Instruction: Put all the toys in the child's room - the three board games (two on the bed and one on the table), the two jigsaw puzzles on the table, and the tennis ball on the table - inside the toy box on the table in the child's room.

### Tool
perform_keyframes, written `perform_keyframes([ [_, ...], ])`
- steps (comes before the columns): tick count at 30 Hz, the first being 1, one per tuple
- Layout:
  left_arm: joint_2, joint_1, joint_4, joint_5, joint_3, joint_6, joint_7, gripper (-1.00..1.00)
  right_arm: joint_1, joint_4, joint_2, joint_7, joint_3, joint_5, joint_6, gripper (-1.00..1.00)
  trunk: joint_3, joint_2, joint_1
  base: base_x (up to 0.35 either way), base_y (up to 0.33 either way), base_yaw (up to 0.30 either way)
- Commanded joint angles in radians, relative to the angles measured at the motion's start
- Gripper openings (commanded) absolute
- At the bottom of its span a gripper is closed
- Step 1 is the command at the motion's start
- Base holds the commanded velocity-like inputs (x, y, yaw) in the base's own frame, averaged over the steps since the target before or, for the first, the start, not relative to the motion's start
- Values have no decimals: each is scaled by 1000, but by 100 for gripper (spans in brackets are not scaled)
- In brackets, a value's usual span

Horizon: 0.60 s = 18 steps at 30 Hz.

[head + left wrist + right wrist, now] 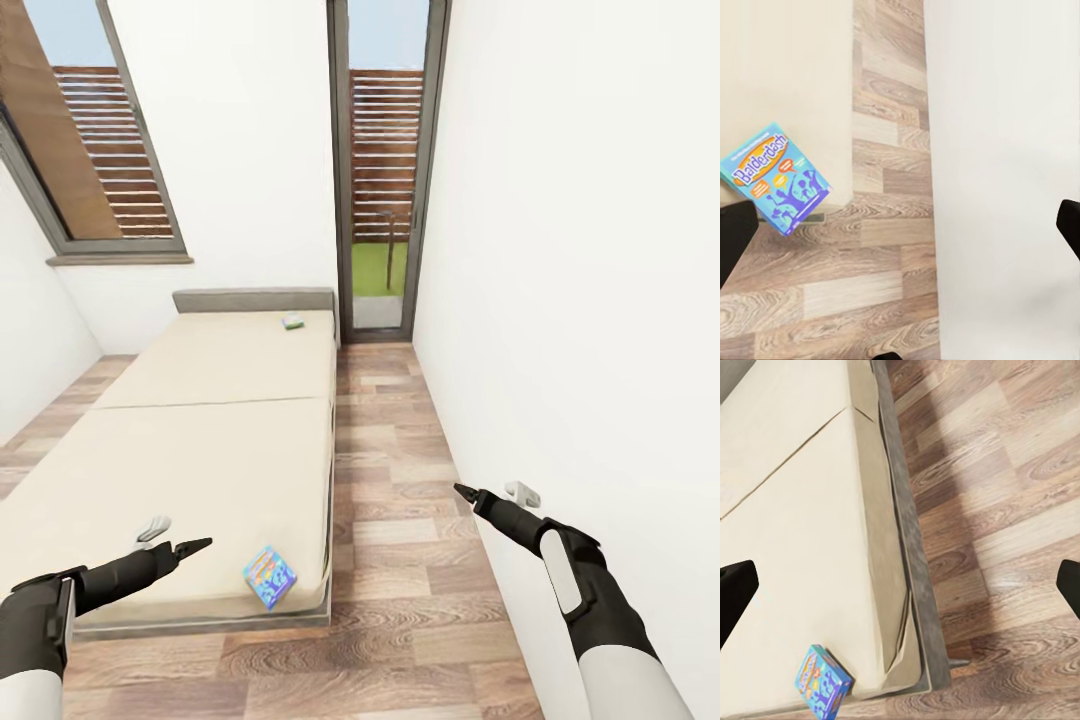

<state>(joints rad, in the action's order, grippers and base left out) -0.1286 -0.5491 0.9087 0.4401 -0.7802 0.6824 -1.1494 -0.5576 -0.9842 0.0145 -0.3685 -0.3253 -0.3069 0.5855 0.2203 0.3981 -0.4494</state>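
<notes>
Ahead of us, from the head view, we see the bed (215, 420) running lengthwise away toward a grey headboard, its cream mattress split by a seam across the middle. We note a blue-yellow board game (269, 577) lying flat on the mattress at the near corner, close to the edge beside the wood-plank floor (400, 560). A second, white-green board game (293, 321) lies far up the bed near the headboard, small in the picture; its print we cannot read. We see the left end effector (190, 546) hanging over the near end of the mattress, just beside the blue-yellow box but apart from it, holding nothing. The right end effector (466, 492) hangs over the floor near the white wall (580, 300), well apart from the bed, also empty. In both wrist views the dark fingertips stand at opposite edges of the picture, so we record both sets of jaws as spread wide. The left wrist view shows the blue-yellow box overhanging the mattress corner. A tall glazed door (382, 180) and a window (95, 140) stand beyond the bed.
</notes>
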Motion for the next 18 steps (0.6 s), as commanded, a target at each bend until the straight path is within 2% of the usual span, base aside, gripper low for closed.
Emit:
perform_keyframes([
  [1,1,-2,1,9,-4,8,-9,100,-1,-1,0,-3,-2,-3,7,100,0,2,-1,0,0,0],
  [18,1,-2,1,9,-4,12,-9,100,-1,0,0,-3,-2,-3,7,100,-28,2,-1,0,0,0],
])
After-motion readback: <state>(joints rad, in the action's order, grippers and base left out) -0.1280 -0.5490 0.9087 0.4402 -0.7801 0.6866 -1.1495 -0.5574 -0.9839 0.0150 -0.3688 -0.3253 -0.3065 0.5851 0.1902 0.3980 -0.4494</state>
